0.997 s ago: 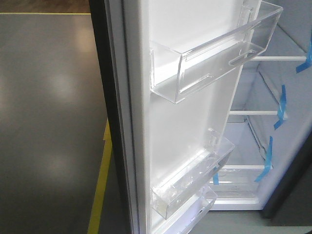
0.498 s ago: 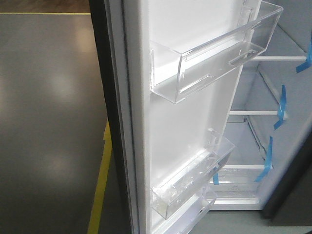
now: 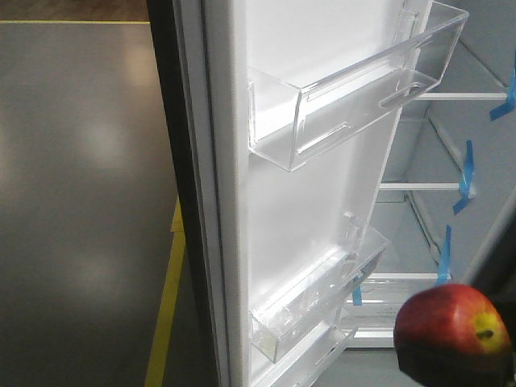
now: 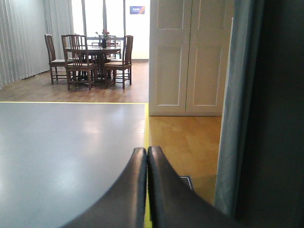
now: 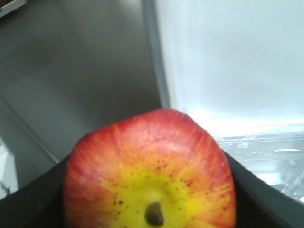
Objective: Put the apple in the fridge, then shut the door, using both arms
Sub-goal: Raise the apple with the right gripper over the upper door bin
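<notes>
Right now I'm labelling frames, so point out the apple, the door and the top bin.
apple (image 3: 442, 324): front view, red skin.
door (image 3: 310, 211): front view, white inner panel.
top bin (image 3: 355, 103): front view, clear front wall.

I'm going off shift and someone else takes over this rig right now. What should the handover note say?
Left gripper: shut, holding nothing, pointed out over the grey floor.
Right gripper: shut on the apple, low in front of the fridge opening.
Fridge: open; nothing shows on the shelves in view.
Door: swung wide, and its clear bins look empty.
Done: the apple is gripped and at the fridge.
Left: set the apple on a shelf, release it, pull the arm out, then close the door.
</notes>
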Tool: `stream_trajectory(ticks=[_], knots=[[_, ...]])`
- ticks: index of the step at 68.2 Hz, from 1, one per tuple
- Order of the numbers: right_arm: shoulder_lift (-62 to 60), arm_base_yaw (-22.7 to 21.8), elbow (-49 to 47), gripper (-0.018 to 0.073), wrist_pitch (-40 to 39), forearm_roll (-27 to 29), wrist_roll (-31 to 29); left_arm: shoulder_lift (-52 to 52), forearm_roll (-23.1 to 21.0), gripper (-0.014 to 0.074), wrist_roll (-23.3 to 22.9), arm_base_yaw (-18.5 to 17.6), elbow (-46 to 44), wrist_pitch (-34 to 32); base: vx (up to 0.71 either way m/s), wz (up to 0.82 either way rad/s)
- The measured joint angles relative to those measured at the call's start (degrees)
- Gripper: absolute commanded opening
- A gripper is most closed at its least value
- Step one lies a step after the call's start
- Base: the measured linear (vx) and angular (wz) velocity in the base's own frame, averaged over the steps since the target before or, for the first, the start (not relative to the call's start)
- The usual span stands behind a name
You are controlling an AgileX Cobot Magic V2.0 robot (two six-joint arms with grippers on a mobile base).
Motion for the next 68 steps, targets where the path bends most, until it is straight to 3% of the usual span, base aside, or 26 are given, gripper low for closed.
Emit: stream_trajectory(ticks=[27,68], knots=[[17.72,0.0,-15.99,0.0141,-4.73,-4.73,0.43,0.0,0.0,-0.0006,0.0,0.0,0.0,0.0,0.0,0.0],[41.1,0.0,-51.5,0.0151,-6.56,-4.96,0.47,0.0,0.0,-0.0006,0.0,0.0,0.0,0.0,0.0,0.0]])
